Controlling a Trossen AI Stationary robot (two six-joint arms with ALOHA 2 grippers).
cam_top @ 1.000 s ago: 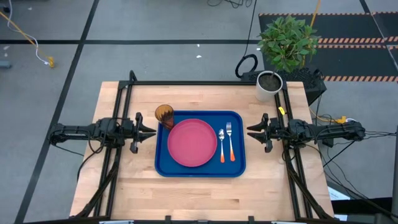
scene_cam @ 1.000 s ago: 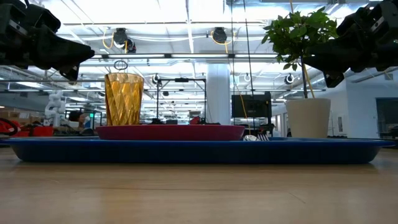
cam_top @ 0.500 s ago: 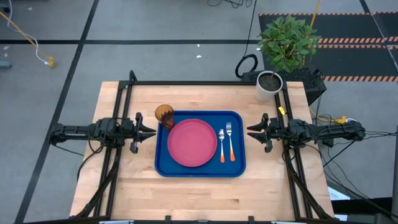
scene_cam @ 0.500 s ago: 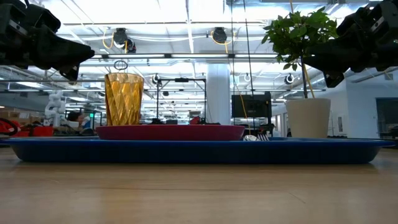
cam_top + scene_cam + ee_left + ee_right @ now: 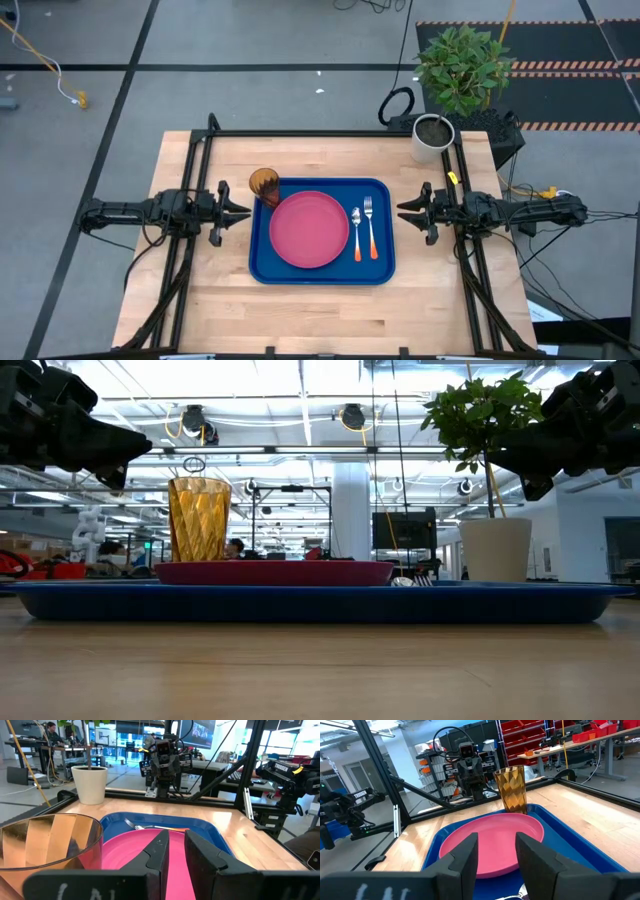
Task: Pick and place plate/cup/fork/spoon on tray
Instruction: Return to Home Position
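Note:
The blue tray (image 5: 385, 268) lies mid-table. On it rest the pink-red plate (image 5: 308, 229), the spoon (image 5: 357, 232) and the fork (image 5: 370, 225), side by side to the plate's right. The amber ribbed cup (image 5: 264, 184) stands upright at the tray's far left corner, and it also shows in the low view (image 5: 199, 518). My left gripper (image 5: 243, 211) hovers left of the tray, its fingers a little apart (image 5: 176, 836) and empty. My right gripper (image 5: 403, 208) hovers right of the tray, open (image 5: 497, 840) and empty.
A white pot (image 5: 433, 137) with a green plant stands at the table's far right corner. A black frame rail (image 5: 330, 133) runs along the far edge. Bare wood lies in front of the tray, toward the near edge.

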